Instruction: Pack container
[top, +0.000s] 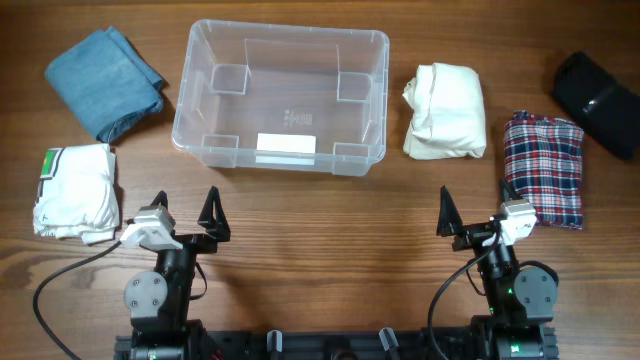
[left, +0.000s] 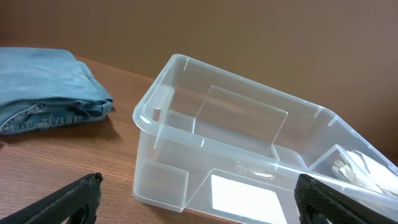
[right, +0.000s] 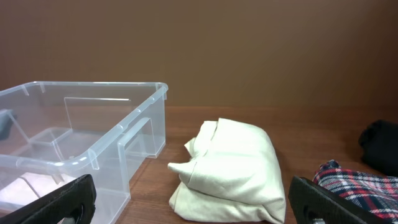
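Note:
The clear plastic container (top: 195, 95) sits at the back centre of the table with nothing inside; it also shows in the left wrist view (left: 149, 115) and the right wrist view (right: 118, 134). Folded garments lie around it: blue jeans (top: 103, 81), a white garment (top: 75, 190), a cream garment (top: 446, 110), a plaid garment (top: 543, 167) and a black garment (top: 597, 90). My left gripper (top: 185, 212) is open and empty near the front edge, in front of the container. My right gripper (top: 478, 210) is open and empty, in front of the cream garment (right: 233, 168).
A white label (top: 285, 143) is on the container's near wall. Cables loop from both grippers back toward the front edge. Bare wooden tabletop (top: 330, 230) lies between the two grippers.

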